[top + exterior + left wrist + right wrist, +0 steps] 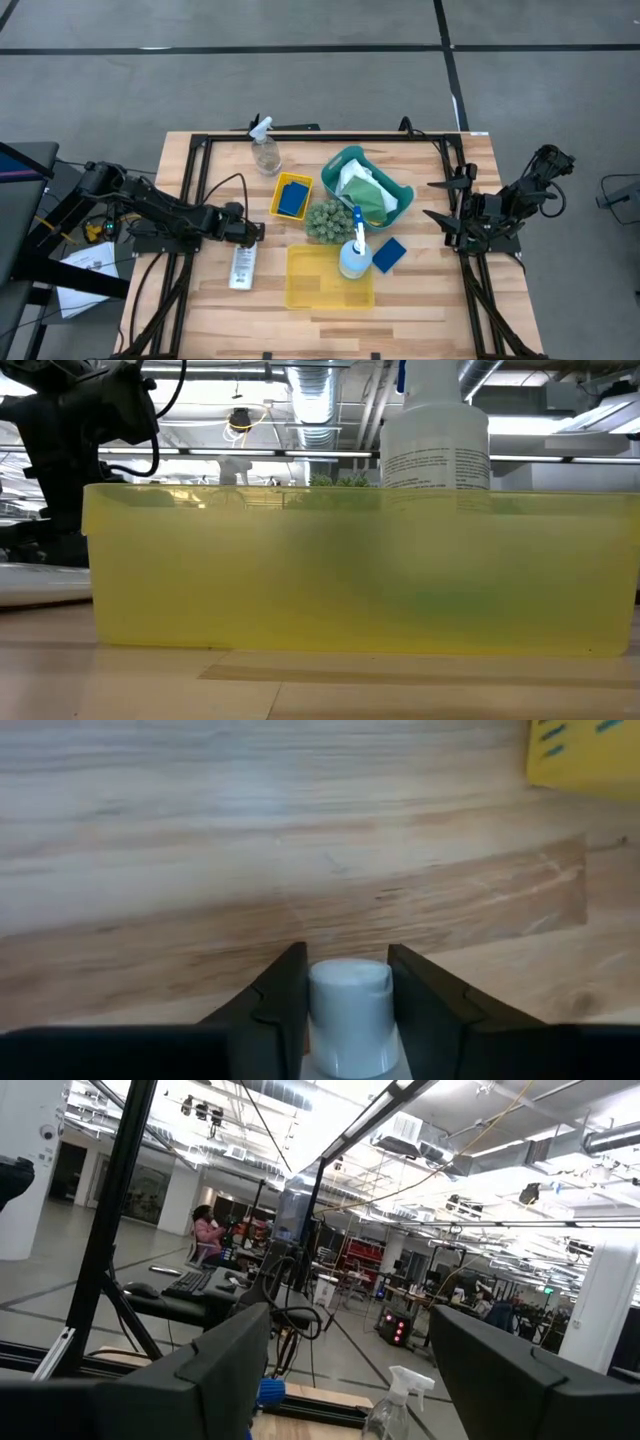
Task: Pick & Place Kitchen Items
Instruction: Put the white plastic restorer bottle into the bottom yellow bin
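Note:
My left gripper point(248, 233) is at the table's left middle, shut on a small white bottle point(242, 266). The bottle's labelled body stretches from the gripper toward the near edge. My right gripper point(447, 205) waits open and empty at the right edge. A clear spray bottle point(265, 152) stands at the far side, left of the middle. One blue sponge point(292, 198) sits in a small yellow bin, and another point(389, 254) lies on the wood. A blue and white spray bottle point(354, 255) stands at the large yellow bin's far right corner. White and green cloths point(362, 187) lie in the teal basket. My left gripper pinches the bottle's white cap point(348, 1008) between its two fingers, one finger point(275, 1005) on each side. The cap's top points forward past the fingertips. The gripper hides the rest of the bottle in its wrist view. I cannot tell whether the body rests on the table.
The large yellow bin point(318, 283) stands near the front middle and fills the low view point(300, 570). The teal basket point(404, 190) and a green bumpy ball point(326, 220) sit mid-table. A black frame point(320, 138) runs along the table's edges. Bare wood lies at the near left and near right.

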Controlling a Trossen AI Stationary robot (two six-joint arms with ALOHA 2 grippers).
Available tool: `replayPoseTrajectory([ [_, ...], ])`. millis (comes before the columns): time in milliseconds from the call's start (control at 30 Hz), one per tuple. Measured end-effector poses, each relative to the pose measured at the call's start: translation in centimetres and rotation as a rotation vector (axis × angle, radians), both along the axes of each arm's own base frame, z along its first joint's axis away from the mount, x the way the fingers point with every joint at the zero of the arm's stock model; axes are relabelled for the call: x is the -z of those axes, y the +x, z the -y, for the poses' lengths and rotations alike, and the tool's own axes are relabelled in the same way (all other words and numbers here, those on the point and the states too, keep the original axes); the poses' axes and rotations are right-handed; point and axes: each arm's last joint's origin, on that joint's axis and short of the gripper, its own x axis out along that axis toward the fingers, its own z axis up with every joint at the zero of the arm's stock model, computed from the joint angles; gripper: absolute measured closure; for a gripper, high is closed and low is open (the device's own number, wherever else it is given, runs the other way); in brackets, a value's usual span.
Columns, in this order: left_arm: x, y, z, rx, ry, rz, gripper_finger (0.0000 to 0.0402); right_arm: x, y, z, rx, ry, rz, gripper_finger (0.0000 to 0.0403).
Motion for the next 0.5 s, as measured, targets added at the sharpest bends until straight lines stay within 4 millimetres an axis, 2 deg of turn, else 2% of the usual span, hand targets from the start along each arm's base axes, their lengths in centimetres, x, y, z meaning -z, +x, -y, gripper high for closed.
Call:
replayPoseTrajectory([
  [233, -0.1, 0.2, 0.1, 0.123, 0.027, -0.01, 0.0291, 0.0, 0.0, 0.0, 0.0, 0.0, 0.0, 0.0135],
  [500, -0.9, 1.4, 0.5, 0.333, 0.07, 0.096, 0.0291, 0.0, 0.0, 0.0, 0.0, -0.001, -0.003, 0.0135],
])
